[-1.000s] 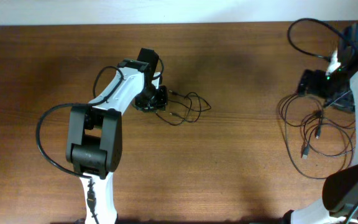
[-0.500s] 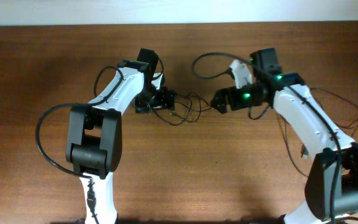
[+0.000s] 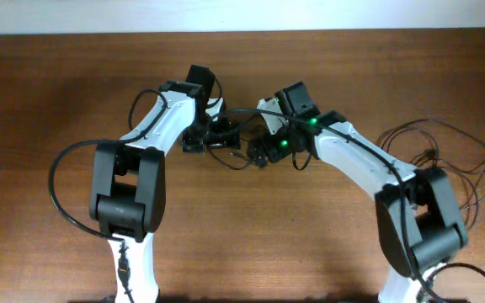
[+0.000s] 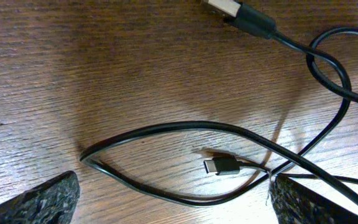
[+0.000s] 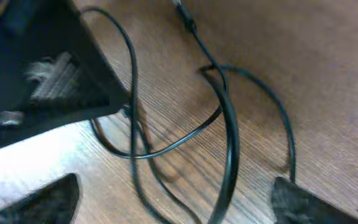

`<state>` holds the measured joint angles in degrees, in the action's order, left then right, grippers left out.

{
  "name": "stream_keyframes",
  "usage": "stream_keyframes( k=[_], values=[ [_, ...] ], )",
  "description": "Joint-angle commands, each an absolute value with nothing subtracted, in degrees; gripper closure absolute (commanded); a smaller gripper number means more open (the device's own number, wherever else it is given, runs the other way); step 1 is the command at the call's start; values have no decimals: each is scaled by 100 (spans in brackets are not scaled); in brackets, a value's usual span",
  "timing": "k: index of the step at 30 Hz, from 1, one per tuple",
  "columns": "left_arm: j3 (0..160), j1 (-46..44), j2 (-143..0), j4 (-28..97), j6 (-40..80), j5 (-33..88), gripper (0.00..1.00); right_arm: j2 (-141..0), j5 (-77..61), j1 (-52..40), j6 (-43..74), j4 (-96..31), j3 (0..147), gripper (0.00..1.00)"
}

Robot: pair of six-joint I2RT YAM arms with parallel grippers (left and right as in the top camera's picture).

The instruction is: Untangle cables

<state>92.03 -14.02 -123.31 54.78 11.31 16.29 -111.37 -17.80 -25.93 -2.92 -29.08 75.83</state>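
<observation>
Overhead view: the left arm reaches across the brown counter toward centre. The left end effector sits low over a small tangle of cables.

Left wrist view shows the left end effector standing wide. Its fingers sit in the bottom corners and clamp nothing. Between them a thin black loop lies flat on the wood with a small flat plug inside it. A larger plug lies at the top edge.

Just right of the tangle, the right end effector faces the left one at close range, the tangle between and beneath both. Right wrist view shows it likewise wide, fingers spread and gripping nothing, with crossed cords on the counter under it. Whether either end effector touches a cord cannot be told.

The right arm arcs back toward the near right corner. Further loose cables lie in open loops at the counter's far right, well apart from the tangle.
</observation>
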Motion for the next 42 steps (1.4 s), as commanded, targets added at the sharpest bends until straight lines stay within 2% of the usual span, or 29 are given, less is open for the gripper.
stream_keyframes(
  k=[1,3,5,9,12,15,20,22,25,30,32,37,38,39,40,42],
  values=[
    [9203,-1411,-12158,5468,1022,1715,0,-11290,-1772,-2635,-301,-2888,7575,34],
    [9203,-1411,-12158,5465,1022,1715,0,-11290,-1772,-2624,-301,-2867,7575,72],
    [9203,-1411,-12158,5465,1022,1715,0,-11290,-1772,-2624,-301,-2864,7575,84],
    [9203,-1411,-12158,5448,1022,1719,1,-11290,-1758,-2624,-298,-2864,7575,96],
    [9203,-1411,-12158,5446,1022,1719,1,-11290,-1728,-2624,-213,-2867,7575,96],
    [9203,-1411,-12158,5443,1024,1719,1,-11198,-2025,-2624,436,-2921,7782,96],
    [9203,-1411,-12158,5430,1024,1717,1,-10567,-1839,-2624,432,-4692,9756,96],
    [9203,-1411,-12158,5430,1024,1717,1,-10479,-1264,-2624,434,-5564,10318,96],
    [9203,-1411,-12158,5428,1024,1717,1,-10506,196,-2617,436,-6477,10322,96],
    [9203,-1411,-12158,5426,1022,1717,1,-10538,1529,-2515,523,-7247,10099,96],
    [9203,-1411,-12158,5426,1024,1717,1,-10538,1765,-2279,526,-7435,10099,96],
    [9203,-1411,-12158,5424,1022,1717,1,-10538,1761,-1400,1485,-7730,10077,96],
    [9203,-1411,-12158,5424,1022,1717,1,-10538,1723,-1118,1597,-7771,10075,81],
    [9203,-1411,-12158,5424,1022,1717,1,-10538,1669,-963,1599,-7769,10075,7],
    [9203,-1411,-12158,5424,1024,1717,1,-10538,1649,-858,1656,-7765,10075,2],
    [9203,-1411,-12158,5422,1022,1717,1,-10538,1599,-687,1793,-7767,10020,2]
  ],
)
